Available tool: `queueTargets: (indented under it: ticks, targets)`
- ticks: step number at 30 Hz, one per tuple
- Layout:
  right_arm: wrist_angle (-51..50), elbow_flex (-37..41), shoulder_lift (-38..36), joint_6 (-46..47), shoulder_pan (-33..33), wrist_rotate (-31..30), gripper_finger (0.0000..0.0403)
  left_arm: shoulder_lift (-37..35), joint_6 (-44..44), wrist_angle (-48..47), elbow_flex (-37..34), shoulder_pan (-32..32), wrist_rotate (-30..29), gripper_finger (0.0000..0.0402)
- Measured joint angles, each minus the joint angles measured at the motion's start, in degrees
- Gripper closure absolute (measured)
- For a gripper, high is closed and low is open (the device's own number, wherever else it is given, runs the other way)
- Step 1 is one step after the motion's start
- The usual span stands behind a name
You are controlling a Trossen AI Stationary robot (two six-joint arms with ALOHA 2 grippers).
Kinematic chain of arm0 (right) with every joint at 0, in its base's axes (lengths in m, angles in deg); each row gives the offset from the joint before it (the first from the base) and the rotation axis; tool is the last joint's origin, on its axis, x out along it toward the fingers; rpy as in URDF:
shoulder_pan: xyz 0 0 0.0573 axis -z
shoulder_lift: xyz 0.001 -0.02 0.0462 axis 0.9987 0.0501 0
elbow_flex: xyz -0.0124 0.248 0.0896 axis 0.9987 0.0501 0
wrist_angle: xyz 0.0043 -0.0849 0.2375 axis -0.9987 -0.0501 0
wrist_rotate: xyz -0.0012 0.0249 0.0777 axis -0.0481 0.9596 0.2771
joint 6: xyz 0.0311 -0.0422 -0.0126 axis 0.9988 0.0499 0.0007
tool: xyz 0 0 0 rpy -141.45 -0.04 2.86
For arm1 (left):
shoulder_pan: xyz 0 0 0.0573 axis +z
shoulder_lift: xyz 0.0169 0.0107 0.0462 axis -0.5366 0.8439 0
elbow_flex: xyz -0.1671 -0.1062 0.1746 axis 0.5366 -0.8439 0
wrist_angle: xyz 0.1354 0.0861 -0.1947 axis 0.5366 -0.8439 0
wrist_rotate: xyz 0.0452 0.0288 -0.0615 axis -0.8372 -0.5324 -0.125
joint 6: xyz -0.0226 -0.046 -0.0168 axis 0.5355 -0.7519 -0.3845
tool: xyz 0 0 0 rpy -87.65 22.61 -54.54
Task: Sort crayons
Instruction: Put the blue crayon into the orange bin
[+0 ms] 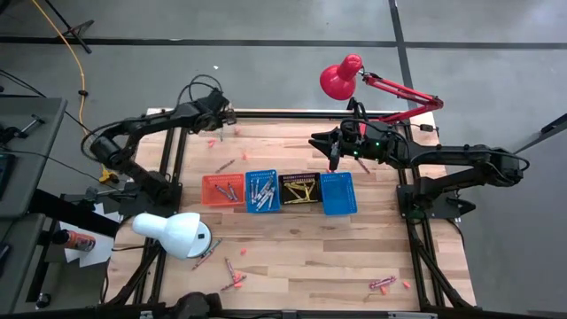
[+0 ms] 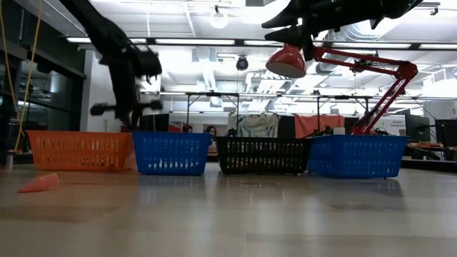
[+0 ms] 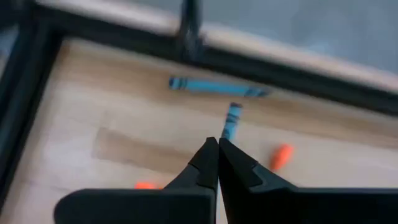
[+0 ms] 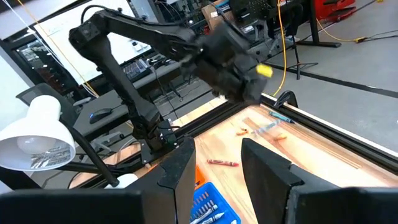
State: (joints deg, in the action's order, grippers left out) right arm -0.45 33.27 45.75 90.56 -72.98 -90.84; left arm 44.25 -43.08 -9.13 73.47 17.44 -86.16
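On the table (image 1: 310, 257), left end effector (image 3: 217, 163) together above blue crayons (image 3: 217, 86); right end effector (image 4: 217, 162) apart.

A big wooden table (image 1: 310, 266) is sitting on a grey floor (image 1: 266, 62). A red lamp (image 1: 341, 78) is leaning over its far edge, and a white lamp (image 1: 173, 233) is standing at the near left corner. Long ceiling lights (image 2: 178, 41) are shining in the room behind. A yellow cable (image 1: 71, 44) is lying on the floor.

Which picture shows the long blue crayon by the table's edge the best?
The left wrist view: the blue crayon lies flat just past the left end effector. The right wrist view shows it as a far-off blur, the high view barely, the low view not at all.
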Motion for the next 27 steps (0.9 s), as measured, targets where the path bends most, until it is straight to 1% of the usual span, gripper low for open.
queueTargets:
  ticks: [4, 7, 9, 12, 15, 19, 23, 27]
  targets:
    - [0.00, 0.00, 0.00, -0.93, 0.00, 0.00, 0.0281, -7.20, 4.64, 2.96, 0.05, -1.97, 1.13, 0.0400]
    - [0.00, 0.00, 0.00, -0.98, 0.00, 0.00, 0.0281, -11.64, 5.21, 3.45, 0.09, -3.42, 0.98, 0.0400]
    - [0.00, 0.00, 0.00, -0.98, 0.00, 0.00, 0.0281, -13.43, 5.25, 3.64, 0.11, -3.88, 0.67, 0.0400]
    - [0.00, 0.00, 0.00, -1.00, 0.00, 0.00, 0.0281, -13.44, 5.26, 3.48, 0.11, -4.20, 0.58, 0.0401]
    - [0.00, 0.00, 0.00, -1.01, 0.08, 0.00, 0.0281, -11.12, 5.09, 3.89, -0.04, -5.11, 1.79, 0.0401]
    - [-0.01, 0.00, 0.00, -1.00, 0.11, -0.18, 0.0281, -5.02, 3.20, 4.63, 0.01, -6.90, 2.58, 0.0401]
    - [-0.02, 0.00, 0.00, -0.87, 0.11, -0.39, 0.0281, 2.64, 4.46, 4.71, 2.48, -7.22, 3.87, 0.0401]
    - [-0.06, 0.00, 0.00, 0.28, 0.11, -0.39, 0.0281, 9.54, 6.67, 2.45, 6.37, -6.36, 3.37, 0.0393]
